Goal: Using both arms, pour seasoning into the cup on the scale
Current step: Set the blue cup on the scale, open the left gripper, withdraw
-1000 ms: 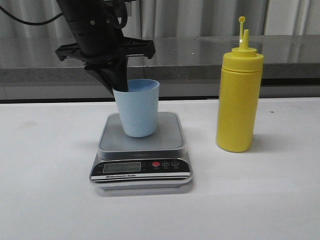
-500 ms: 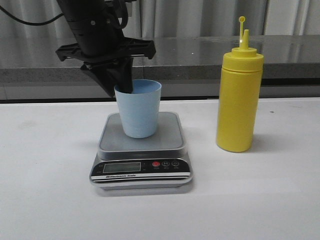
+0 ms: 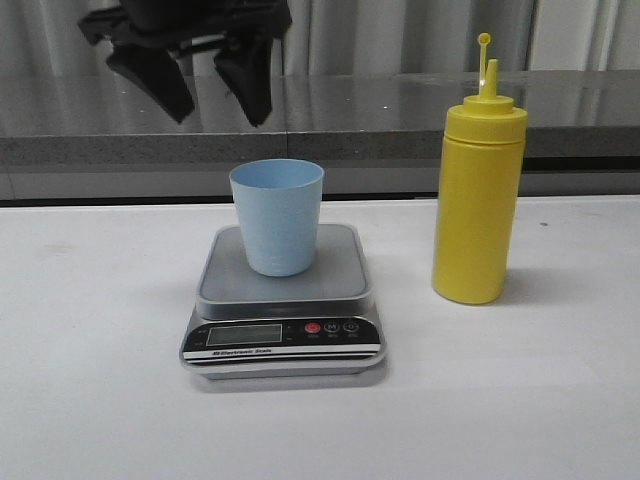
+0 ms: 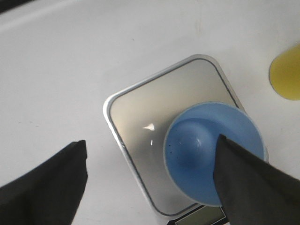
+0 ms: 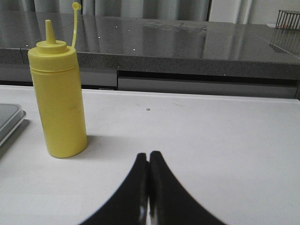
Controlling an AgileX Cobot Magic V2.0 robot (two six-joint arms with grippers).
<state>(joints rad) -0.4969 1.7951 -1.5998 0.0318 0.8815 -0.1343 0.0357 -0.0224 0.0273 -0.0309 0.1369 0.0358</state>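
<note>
Left tool (image 3: 212, 85): black, raised above and behind the cup, fingers spread wide, gripping nothing. In the left wrist view the two dark fingers (image 4: 42, 187) frame the scale from overhead, one lying across the cup's rim in the picture, the other well off to the side over bare desk.

Right tool (image 5: 148, 187): black, well above the desk, fingers pressed together with only a thin seam between them, holding nothing. It points toward the rear counter, the bottle off to one side ahead of it. Not seen in the front view.

Desk (image 3: 520, 400): flat, white, matt, with faint marks; soft shadows under each item.

Room: a dark grey speckled counter (image 3: 400, 100) runs along the far edge of the desk, pale vertical curtain folds behind it.

Cup (image 3: 277, 215): pale blue plastic tumbler, tapered, no handle, upright on the scale's platform, toward its front half. Interior appears empty from above.

Scale (image 3: 283, 300): grey square platform with rounded corners, black and silver front panel, LCD display, one red and two dark buttons. Sits on the desk left of centre.

Seasoning (image 3: 479, 190): tall yellow squeeze bottle, cylindrical, pointed nozzle, small cap on a thin tether standing up beside it. Upright on the desk, right of the scale, apart from it.
</note>
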